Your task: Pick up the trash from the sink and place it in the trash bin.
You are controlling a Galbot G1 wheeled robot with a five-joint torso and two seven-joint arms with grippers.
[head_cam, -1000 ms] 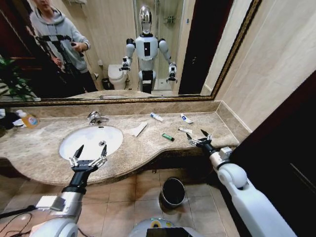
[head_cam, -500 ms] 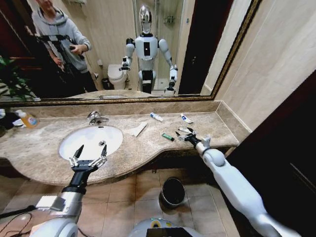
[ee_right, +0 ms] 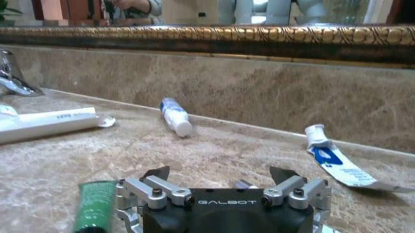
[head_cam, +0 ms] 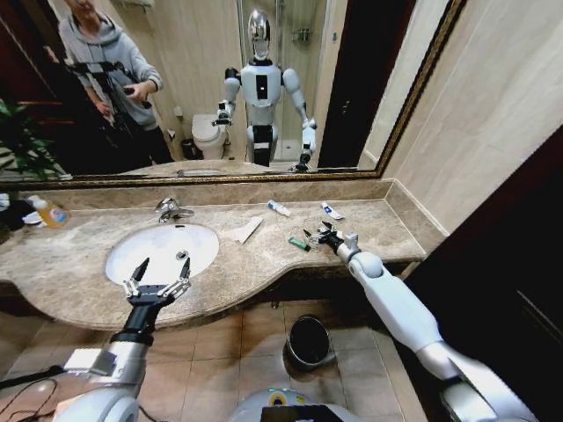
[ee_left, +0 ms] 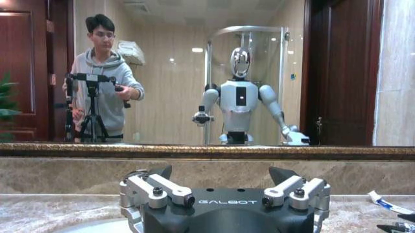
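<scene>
The right gripper (head_cam: 318,236) is low over the marble bench (head_cam: 264,264), at the right part of it, and its fingers are spread with the end of a small tube showing between them. The next nearest litter is the short green stick (head_cam: 299,243). In the head view it lies just beside the fingers, toward 8 o'clock from them, and its long axis runs about from 10 to 4 o'clock, so one end points almost at the gripper. In the right wrist view the same stick (ee_right: 95,205) lies close along one side of the fingers, outside the gap. I judge that the gripper must shift sideways, and maybe turn, before it can close across the stick.

The rest of the small white tube seems to lie just under or behind the fingers, but I cannot tell this surely. Other litter is farther off: a white tube with blue far end at 11 o'clock from the gripper, a flat white sachet with blue mark (head_cam: 332,211) at 1 o'clock near the back wall, and a folded white paper (head_cam: 247,230) at 9 o'clock, beside the sink (head_cam: 123,255).

The left gripper (head_cam: 157,281) hangs at the front rim of the sink, fingers spread and empty, well apart from all litter. So the right arm is clearly nearer.

The trash bin (head_cam: 309,342) stands on the floor under the bench edge, at about 6 o'clock from the right gripper.
</scene>
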